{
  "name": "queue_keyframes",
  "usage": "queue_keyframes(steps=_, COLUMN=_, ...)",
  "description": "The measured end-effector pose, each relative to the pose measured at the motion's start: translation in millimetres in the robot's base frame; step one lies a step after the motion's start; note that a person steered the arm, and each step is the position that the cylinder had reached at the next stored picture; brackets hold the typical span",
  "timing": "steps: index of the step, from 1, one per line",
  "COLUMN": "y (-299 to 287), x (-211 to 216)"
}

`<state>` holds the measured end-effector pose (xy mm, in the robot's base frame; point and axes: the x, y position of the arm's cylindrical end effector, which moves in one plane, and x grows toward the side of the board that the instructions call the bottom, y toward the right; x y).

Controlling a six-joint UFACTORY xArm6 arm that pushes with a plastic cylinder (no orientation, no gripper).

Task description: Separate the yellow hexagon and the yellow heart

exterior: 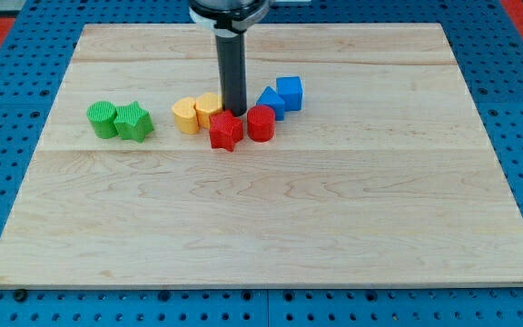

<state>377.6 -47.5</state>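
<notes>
- Nearest the view's bottom, a red star-shaped block (pixel 226 132) stands beside a red cylinder block (pixel 261 123)
- Just behind them my tip (pixel 234 112), a bare rod holding nothing
- At its left the yellow hexagon (pixel 211 109) touches the yellow heart (pixel 186 115)
- Farther left, two green blocks (pixel 119 121); farthest right, two blue blocks (pixel 281 96) on the pale wooden board (pixel 261 218)

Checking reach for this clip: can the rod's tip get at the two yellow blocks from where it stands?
Probably yes: my tip sits right beside the yellow hexagon, which touches the yellow heart; nothing lies between.
</notes>
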Motion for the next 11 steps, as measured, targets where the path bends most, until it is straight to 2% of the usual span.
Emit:
queue_keyframes(steps=3, y=-10, x=-11)
queue_keyframes(steps=4, y=-11, x=-41)
queue_keyframes(steps=5, y=-15, x=-42)
queue_keyframes(steps=9, y=-72, x=-25)
queue_keyframes(steps=11, y=-76, x=5)
